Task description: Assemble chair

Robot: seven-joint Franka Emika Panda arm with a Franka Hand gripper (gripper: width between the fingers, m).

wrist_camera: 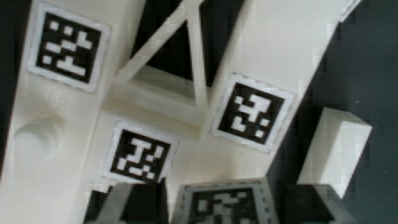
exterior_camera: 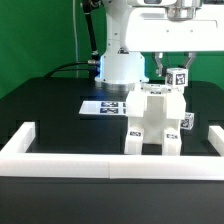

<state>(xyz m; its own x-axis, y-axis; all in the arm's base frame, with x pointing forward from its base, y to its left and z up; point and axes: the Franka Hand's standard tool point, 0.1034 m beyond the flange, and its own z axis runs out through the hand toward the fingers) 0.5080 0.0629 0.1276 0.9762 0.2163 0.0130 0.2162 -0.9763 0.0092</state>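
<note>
Exterior and wrist views: the gripper point(exterior_camera: 177, 68), jaws narrow, clamps a tagged chair part point(exterior_camera: 178, 79) at 1 o'clock of the standing chair assembly point(exterior_camera: 150, 122). Risk: a tilted part could jam against the X-braced back panel point(wrist_camera: 187, 60) or tip the assembly toward the barrier wall point(exterior_camera: 110, 160) at 6 o'clock. From the assembly, the marker board point(exterior_camera: 105, 106) lies at 10 o'clock and a small white part point(exterior_camera: 187, 121) sits just beside it at 3 o'clock, crowding the approach

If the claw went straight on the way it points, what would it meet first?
The chair: the claw points down with its tips at the chair's tagged upper part, apparently shut on it. Depth is hard to judge.
</note>
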